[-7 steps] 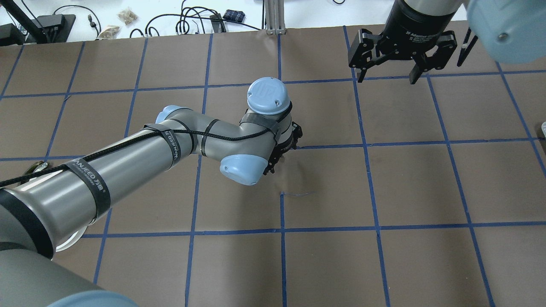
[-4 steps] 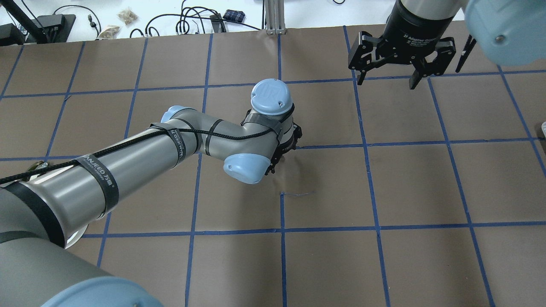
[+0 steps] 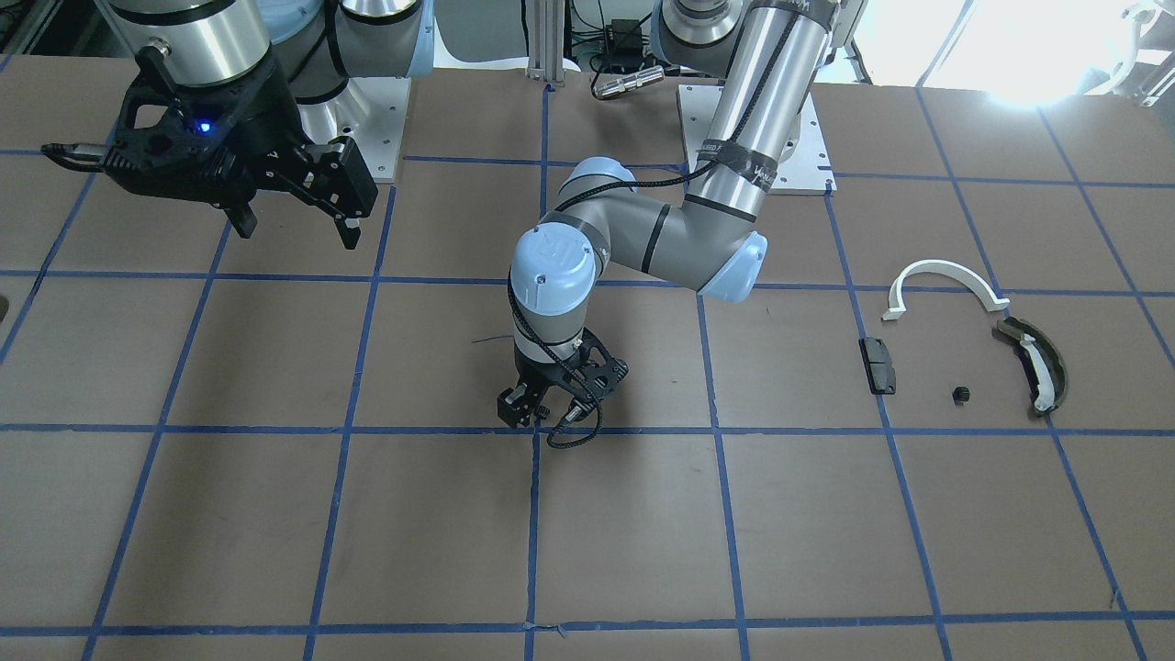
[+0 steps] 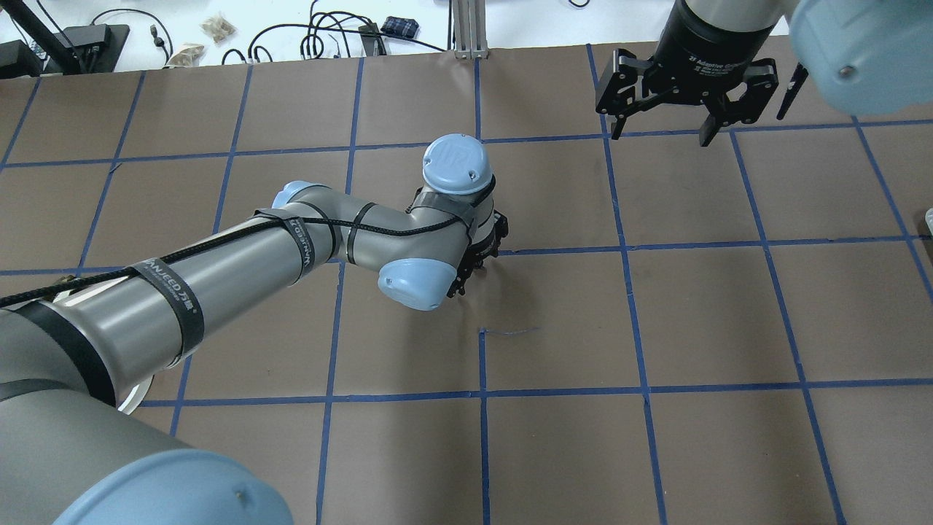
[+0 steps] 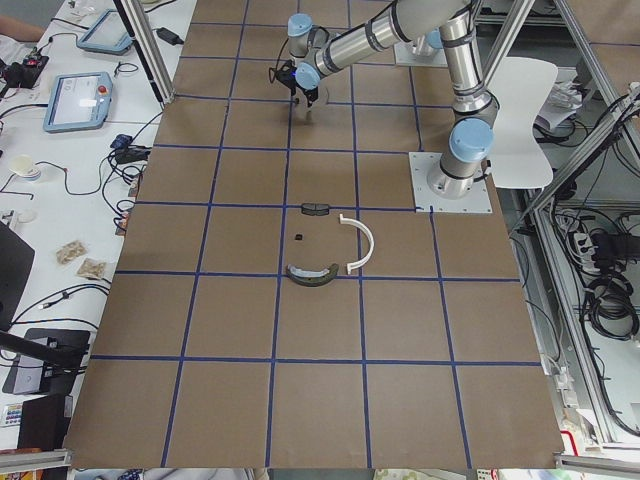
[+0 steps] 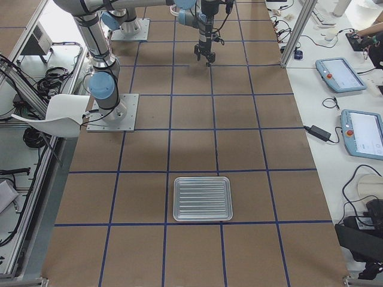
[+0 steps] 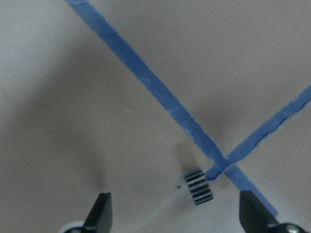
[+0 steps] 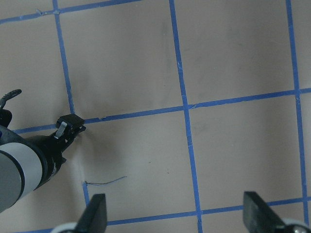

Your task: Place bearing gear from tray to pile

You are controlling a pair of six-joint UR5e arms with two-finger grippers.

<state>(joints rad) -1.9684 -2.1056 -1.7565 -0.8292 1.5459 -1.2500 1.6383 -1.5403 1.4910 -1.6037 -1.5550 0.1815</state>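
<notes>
Since the overhead frame of 0.6 s back, my left arm's wrist has slid a touch toward that view's left, and the left gripper [image 7: 177, 214] has gone with it. The right gripper [image 4: 662, 135] has hardly shifted. It hangs over the far side of the table [image 3: 826, 532], its fingers spread wide with nothing between them.

From the left wrist camera I see the left claw released. Both fingertips [image 7: 102, 211] stand well apart, low over the brown surface. The bearing gear [image 7: 198, 187] sits between them, nearer the view's right fingertip and touching neither. It rests on its toothed rim just beside a blue tape crossing [image 7: 224, 164]. Its ridges run across that view, and its longer side runs nearly up and down, leaning a little to the lower right.

On the front camera the left gripper is down at mid-table, and I cannot pick out the gear there. The pile [image 5: 312, 272] lies well apart, toward the robot's left: a white half-ring [image 3: 945, 275], an olive-green curved piece [image 3: 1037, 363], a dark block [image 3: 877, 364] and a tiny black part [image 3: 961, 395]. The tray [image 6: 202, 198] sits toward the robot's right end of the table.
</notes>
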